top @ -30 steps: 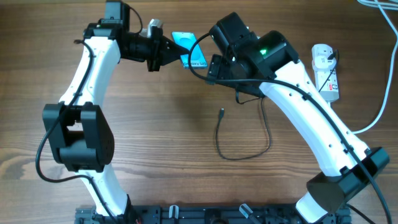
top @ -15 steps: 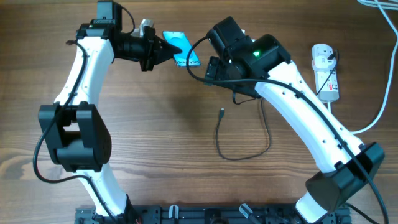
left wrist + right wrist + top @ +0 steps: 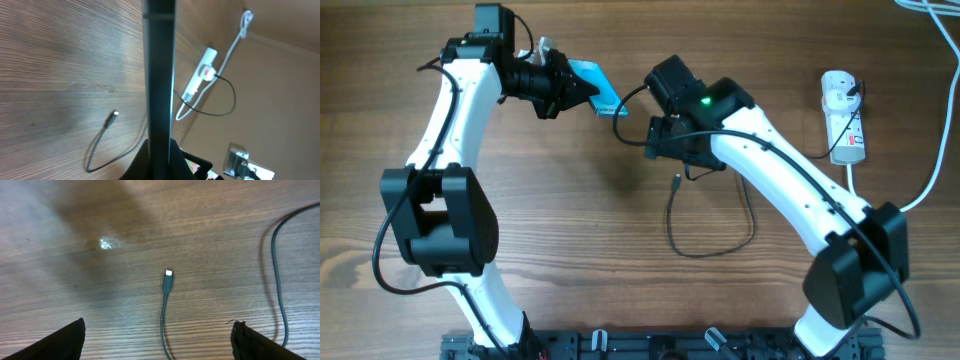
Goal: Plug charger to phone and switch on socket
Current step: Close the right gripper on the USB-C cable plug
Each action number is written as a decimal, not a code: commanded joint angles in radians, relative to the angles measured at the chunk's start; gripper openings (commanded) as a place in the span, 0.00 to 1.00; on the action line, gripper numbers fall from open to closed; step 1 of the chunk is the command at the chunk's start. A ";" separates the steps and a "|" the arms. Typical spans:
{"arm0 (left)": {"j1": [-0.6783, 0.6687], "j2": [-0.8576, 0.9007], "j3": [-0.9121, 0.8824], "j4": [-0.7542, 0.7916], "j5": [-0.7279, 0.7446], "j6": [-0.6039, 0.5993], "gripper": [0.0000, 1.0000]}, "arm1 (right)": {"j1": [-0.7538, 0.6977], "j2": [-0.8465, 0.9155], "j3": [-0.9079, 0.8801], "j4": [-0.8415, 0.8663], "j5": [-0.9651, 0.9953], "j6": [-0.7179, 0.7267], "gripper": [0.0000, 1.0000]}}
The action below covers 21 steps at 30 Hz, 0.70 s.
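Observation:
My left gripper [image 3: 578,88] is shut on the phone [image 3: 597,84], a cyan-screened slab held above the table at the back; in the left wrist view it is edge-on, a dark vertical bar [image 3: 159,75] between my fingers [image 3: 159,155]. My right gripper [image 3: 665,150] is open and empty, just above the charger's connector tip [image 3: 677,181]. In the right wrist view the tip [image 3: 168,275] lies between my fingertips [image 3: 159,337]. The thin black cable [image 3: 720,248] loops to the right. The white socket strip [image 3: 844,118] lies at the far right.
A thick white cord [image 3: 932,170] runs from the socket off the right edge. The socket and the black cable also show in the left wrist view [image 3: 200,80]. Wooden table [image 3: 570,230] all around.
My left gripper has carried the phone leftward and down. My right arm has swung left and down, over the charger tip.

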 commanded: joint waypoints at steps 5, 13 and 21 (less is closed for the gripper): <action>0.005 -0.037 0.004 -0.049 -0.146 0.024 0.04 | 0.000 0.132 -0.010 -0.035 -0.053 -0.020 0.61; 0.005 -0.037 0.004 -0.056 -0.146 0.024 0.04 | 0.000 0.193 -0.047 -0.024 -0.103 0.005 0.58; 0.005 -0.037 0.004 -0.060 -0.146 0.023 0.04 | 0.000 0.193 -0.142 0.111 -0.103 0.003 0.56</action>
